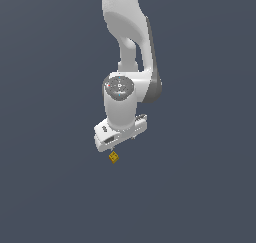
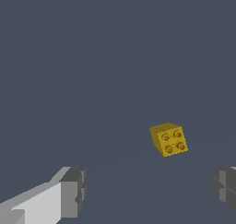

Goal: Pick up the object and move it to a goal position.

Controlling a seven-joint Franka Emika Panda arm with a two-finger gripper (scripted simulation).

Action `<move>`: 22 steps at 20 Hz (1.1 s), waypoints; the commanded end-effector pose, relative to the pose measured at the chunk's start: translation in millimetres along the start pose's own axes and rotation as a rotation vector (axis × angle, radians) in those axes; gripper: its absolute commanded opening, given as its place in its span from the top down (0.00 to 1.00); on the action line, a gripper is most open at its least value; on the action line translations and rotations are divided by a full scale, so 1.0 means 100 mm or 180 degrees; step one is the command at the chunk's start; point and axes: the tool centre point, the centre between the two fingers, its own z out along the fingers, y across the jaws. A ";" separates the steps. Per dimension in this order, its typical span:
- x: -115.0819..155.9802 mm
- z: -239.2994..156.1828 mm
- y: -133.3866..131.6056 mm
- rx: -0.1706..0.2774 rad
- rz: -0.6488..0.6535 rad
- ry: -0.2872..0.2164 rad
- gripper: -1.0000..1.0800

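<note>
On the flat grey surface (image 1: 200, 197), just below the gripper (image 1: 116, 146) in the exterior view, lies the brick (image 1: 114, 157) — a small mustard-yellow block, far smaller than the white hand above it. The wrist view shows 4 round studs on its upper face and shows the block turned at an angle to the finger line.

Tool state: the wrist view shows 2 fingers (image 2: 73, 191) set wide apart, with nothing between them. The brick (image 2: 168, 139) sits ahead of the fingers and closer to 1 of them than to the other; it touches neither. The gripper (image 2: 148, 191) is therefore spread and empty.

Step in hand: approach and alignment, judged from the open fingers and the untouched brick. Grasp, lift and transfer to the goal are not yet done. No goal marker is visible in either view, so the goal position cannot be placed.

Next move, as a judgement:
- Shift the hand so the brick lies midway between the 2 fingers.
- Rotate the wrist so the pads meet 2 flat, opposite side faces — not the corners.
- Descend until the pads bracket the sides, then close.

Risk: the brick is tiny and light, so an off-centre descent may nudge or tip it.
</note>
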 end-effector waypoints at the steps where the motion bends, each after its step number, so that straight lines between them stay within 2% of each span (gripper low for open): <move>1: 0.01 0.10 0.10 0.0005 -0.0180 -0.0002 0.04; 12: 0.02 0.42 0.42 0.0025 -0.0742 -0.0003 0.04; 22: 0.01 0.50 0.50 0.0032 -0.0870 -0.0003 0.04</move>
